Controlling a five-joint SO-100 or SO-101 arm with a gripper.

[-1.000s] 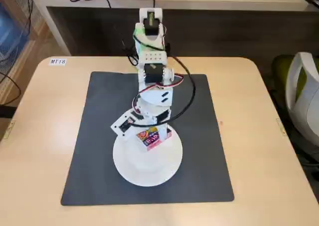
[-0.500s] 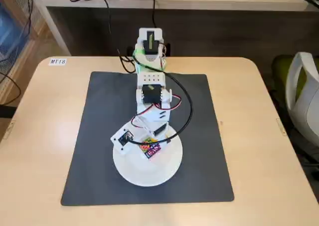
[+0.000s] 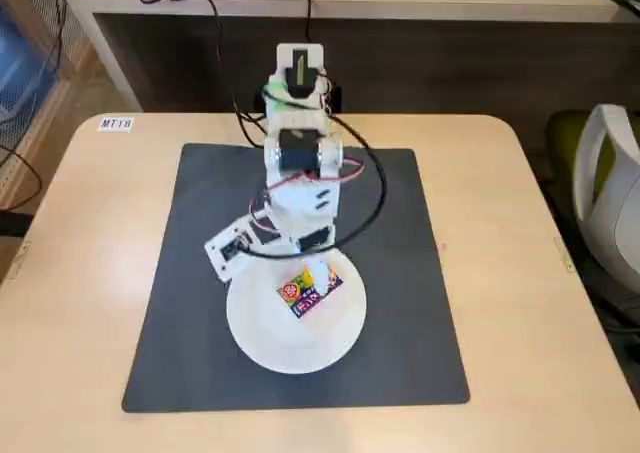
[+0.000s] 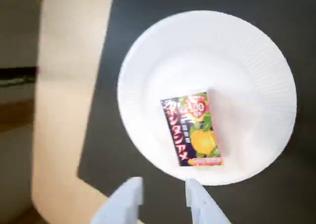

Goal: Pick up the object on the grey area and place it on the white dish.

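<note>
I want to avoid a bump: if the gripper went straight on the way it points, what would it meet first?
Probably the near rim of the white plate, then the box lying on it. The gripper is open and empty; its height is unclear.

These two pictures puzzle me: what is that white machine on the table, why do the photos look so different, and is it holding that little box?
The white machine is a small robot arm standing on a beige table. The fixed view looks down on the whole scene from a camera that stands still. The wrist view comes from a camera riding on the arm itself, so the two pale prongs at the bottom are its gripper, its two-fingered "hand".

On the table lies a dark grey mat, and on it a round white plate. The small printed box lies flat on the plate. The gripper is open above the plate's edge and holds nothing.
</note>
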